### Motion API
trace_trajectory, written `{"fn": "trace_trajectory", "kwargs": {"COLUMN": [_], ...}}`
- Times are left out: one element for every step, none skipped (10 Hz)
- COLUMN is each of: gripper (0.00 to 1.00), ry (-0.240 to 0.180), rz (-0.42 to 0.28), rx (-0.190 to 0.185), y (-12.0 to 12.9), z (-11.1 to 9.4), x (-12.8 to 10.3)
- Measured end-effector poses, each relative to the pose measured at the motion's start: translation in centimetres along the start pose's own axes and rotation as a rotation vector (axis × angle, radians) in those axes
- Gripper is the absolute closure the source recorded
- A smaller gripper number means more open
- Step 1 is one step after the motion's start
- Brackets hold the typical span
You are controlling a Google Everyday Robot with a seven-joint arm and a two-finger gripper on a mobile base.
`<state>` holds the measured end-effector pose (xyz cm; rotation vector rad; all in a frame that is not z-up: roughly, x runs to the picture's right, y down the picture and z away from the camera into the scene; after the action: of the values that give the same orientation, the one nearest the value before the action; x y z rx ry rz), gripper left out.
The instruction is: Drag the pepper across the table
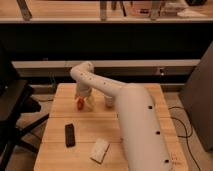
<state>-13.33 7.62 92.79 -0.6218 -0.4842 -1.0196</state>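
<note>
The light wooden table (57, 117) fills the lower middle of the view. The white robot arm (135, 120) reaches from the near right corner towards the far edge. Its gripper (84, 100) points down near the far left corner, jaws spread wide. A white flat packet (100, 150) lies by the near edge, and a black remote (70, 135) lies left of it. The small red-orange pepper (80, 104) lies at the gripper's tips, towards the far left corner.
</note>
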Motion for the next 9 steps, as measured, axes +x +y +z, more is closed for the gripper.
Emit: {"fn": "trace_trajectory", "kwargs": {"gripper": [0.2, 0.2, 0.2, 0.2, 0.2, 0.2, 0.2, 0.2, 0.2], "ry": [0.0, 0.0, -0.001, 0.0, 0.0, 0.0, 0.001, 0.001, 0.001], "rz": [-0.001, -0.003, -0.006, -0.009, -0.012, -0.013, -0.014, -0.013, -0.014], "rx": [-0.004, -0.008, -0.013, -0.016, -0.02, -0.022, -0.025, -0.028, -0.03], "y": [0.15, 0.17, 0.22, 0.22, 0.26, 0.38, 0.51, 0.69, 0.75], "z": [0.14, 0.15, 0.25, 0.29, 0.41, 0.47, 0.53, 0.58, 0.63], "x": [0.14, 0.21, 0.22, 0.27, 0.34, 0.51, 0.68, 0.85, 0.97]}}
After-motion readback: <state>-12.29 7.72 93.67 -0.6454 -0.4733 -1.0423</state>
